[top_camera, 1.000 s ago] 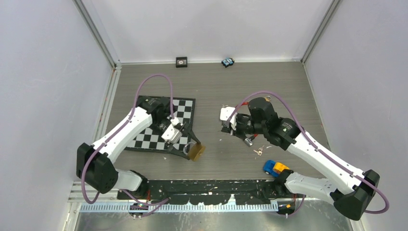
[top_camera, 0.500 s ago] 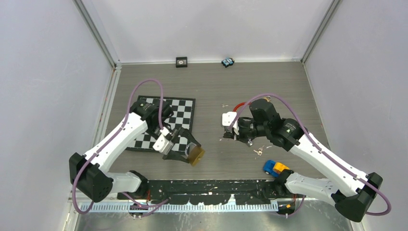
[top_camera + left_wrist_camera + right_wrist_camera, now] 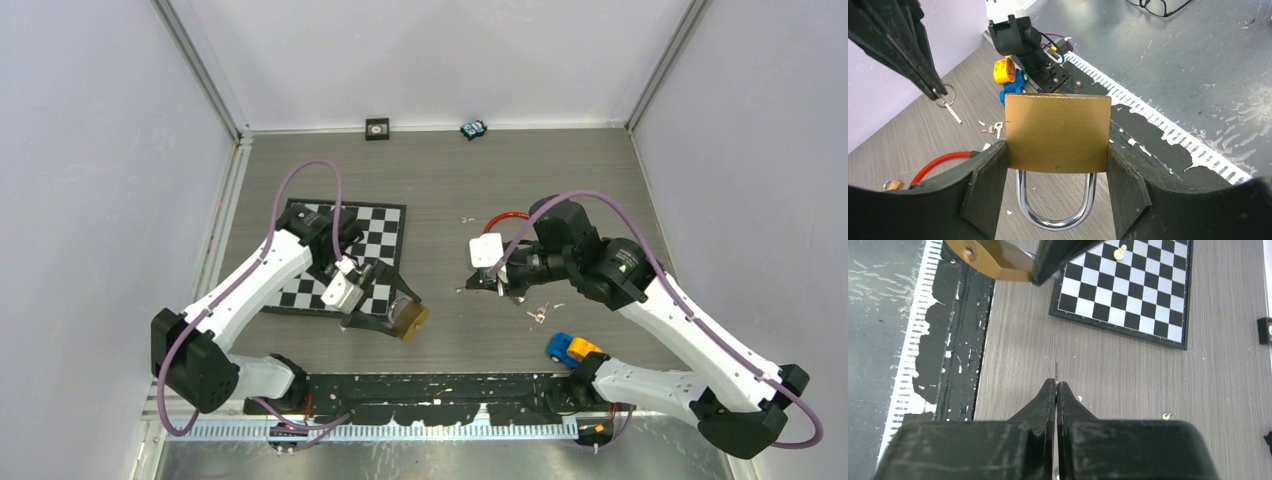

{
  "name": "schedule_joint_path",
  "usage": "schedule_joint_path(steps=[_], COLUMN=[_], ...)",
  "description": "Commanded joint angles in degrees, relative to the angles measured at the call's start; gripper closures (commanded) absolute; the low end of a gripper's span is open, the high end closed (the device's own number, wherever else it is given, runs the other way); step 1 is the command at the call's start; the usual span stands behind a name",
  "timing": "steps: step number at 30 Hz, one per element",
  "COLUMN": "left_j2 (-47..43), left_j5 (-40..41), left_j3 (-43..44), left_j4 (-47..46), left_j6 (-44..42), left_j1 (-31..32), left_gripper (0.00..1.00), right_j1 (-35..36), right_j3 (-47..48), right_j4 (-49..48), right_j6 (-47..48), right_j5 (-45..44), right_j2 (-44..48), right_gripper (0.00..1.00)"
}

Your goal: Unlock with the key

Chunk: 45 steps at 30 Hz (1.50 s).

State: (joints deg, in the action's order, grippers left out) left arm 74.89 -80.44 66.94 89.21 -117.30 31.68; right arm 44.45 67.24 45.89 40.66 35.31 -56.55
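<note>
My left gripper (image 3: 1057,150) is shut on a brass padlock (image 3: 1058,132), its pads pressing the body's two sides and the steel shackle (image 3: 1055,215) pointing back toward the wrist. From above, the padlock (image 3: 410,320) hangs just off the chessboard's near right corner. My right gripper (image 3: 1056,385) is shut on a key, whose thin blade (image 3: 1056,371) pokes out past the fingertips. In the left wrist view that key (image 3: 951,110) and its ring dangle below the right gripper (image 3: 934,90). The padlock (image 3: 988,257) lies nearer me and to the left of the key, well apart from it.
A chessboard (image 3: 345,260) lies under the left arm, a pawn (image 3: 1121,250) on it. A red cable lock (image 3: 500,218) is behind the right gripper. Loose keys (image 3: 538,314) and a blue-yellow toy car (image 3: 570,348) lie near the right base. Two small objects (image 3: 377,127) sit at the back wall.
The right gripper has risen a little with the key. The left arm has drawn its wrist slightly toward the near edge; the padlock has barely moved.
</note>
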Motion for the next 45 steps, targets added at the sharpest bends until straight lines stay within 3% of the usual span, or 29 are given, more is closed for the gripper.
schedule_joint_path(steps=[1,6,15,27,34,45], left_j2=[0.91,2.58,3.83,5.44,7.12,5.71], left_j5=[-9.11,-10.07,-13.32,-15.56,-17.3,-17.52], left_j3=[0.47,0.18,-1.93,-2.22,-0.91,-1.94], left_j4=[10.67,9.18,-0.08,-4.44,-4.57,-11.66], left_j6=[-5.74,-3.07,9.59,14.82,17.04,28.1], left_j1=[-0.9,-1.5,-2.85,-4.44,-5.62,-5.75], left_gripper=[1.0,1.0,1.0,1.0,1.0,1.0], right_j1=[2.01,5.04,9.09,18.0,21.59,25.81], right_j3=[5.08,9.81,19.2,26.89,28.47,27.64], right_j4=[3.84,6.02,12.25,17.38,18.22,16.65], right_j6=[2.2,2.63,4.72,8.75,10.52,12.93], right_j5=[2.06,0.06,-2.34,-7.5,-12.7,-21.66], right_j2=[-1.54,-4.35,-10.79,-17.95,-19.89,-22.45], right_gripper=[0.99,0.99,0.99,0.99,0.99,0.99])
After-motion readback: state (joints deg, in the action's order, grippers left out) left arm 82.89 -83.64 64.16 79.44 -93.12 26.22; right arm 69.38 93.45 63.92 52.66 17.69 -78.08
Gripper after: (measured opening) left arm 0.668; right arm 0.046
